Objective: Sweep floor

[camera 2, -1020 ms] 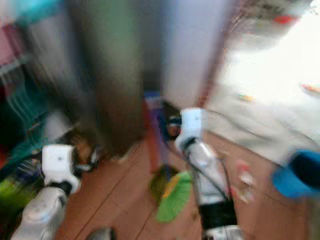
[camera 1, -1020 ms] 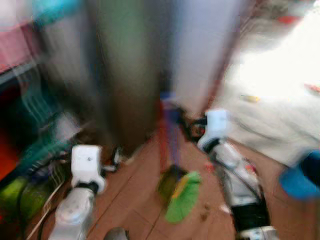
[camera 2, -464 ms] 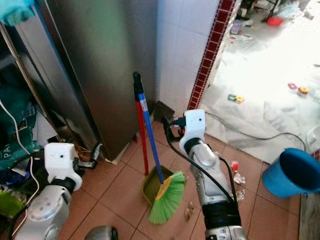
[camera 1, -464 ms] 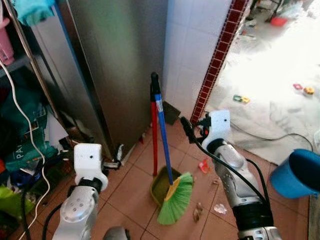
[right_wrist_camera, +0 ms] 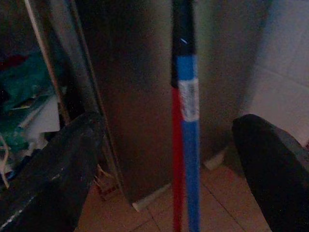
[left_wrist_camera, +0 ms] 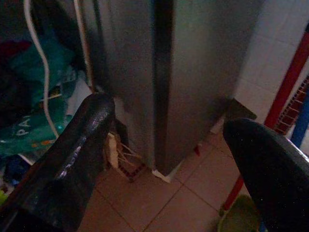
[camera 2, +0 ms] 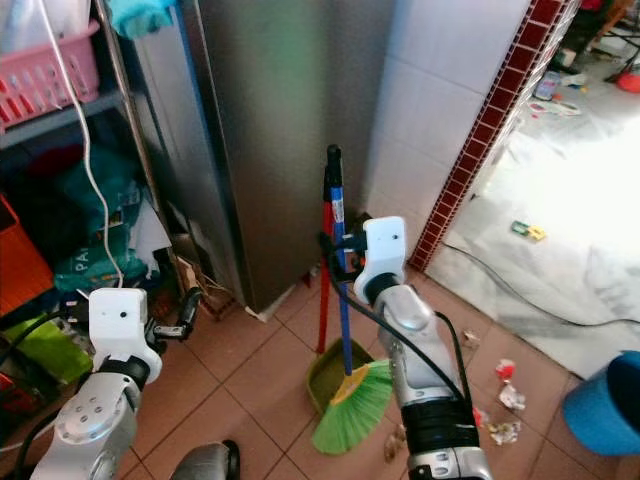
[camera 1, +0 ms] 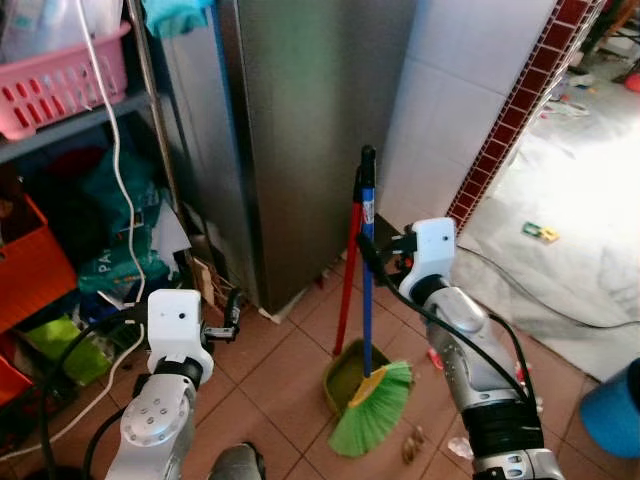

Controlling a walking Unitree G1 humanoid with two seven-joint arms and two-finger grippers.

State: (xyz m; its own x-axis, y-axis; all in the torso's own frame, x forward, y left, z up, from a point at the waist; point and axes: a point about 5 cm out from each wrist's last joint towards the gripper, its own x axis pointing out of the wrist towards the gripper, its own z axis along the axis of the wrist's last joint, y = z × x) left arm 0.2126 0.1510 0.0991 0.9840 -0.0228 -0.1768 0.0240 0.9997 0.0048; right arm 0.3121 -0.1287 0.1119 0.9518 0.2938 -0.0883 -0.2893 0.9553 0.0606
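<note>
A broom [camera 1: 368, 290] with a blue handle and green bristles stands nearly upright in front of the steel cabinet [camera 1: 310, 130], its black-capped top clear of it and its bristle head [camera 1: 372, 420] resting on the tiled floor [camera 1: 280, 380]. Just beside it a red-handled green dustpan [camera 1: 345, 375] stands too, its pan on the floor touching the bristles.

The right pincer [camera 1: 368, 252] is held short of the broom's handle, level with its upper part; in the right wrist view its two black fingers [right_wrist_camera: 48, 179] are spread wide with the blue handle [right_wrist_camera: 188, 145] upright between them, touching neither.

The left pincer [camera 1: 232, 310] hovers well above the floor in front of the cabinet, its fingers [left_wrist_camera: 72, 159] spread apart with nothing between them.

Small bits of litter [camera 1: 412, 445] lie on the tiles near the bristles. A blue bucket [camera 1: 615, 410] stands on the floor well apart from the broom, at the robot's right. To the left of the cabinet a metal shelf rack [camera 1: 150, 120] holds a pink basket [camera 1: 60, 85], an orange crate [camera 1: 30, 265] and teal bags [camera 1: 120, 270], with a white cord [camera 1: 118, 190] hanging down in front. A white tiled wall [camera 1: 470, 90] edged with dark red tiles [camera 1: 510, 130] stands behind the broom.
</note>
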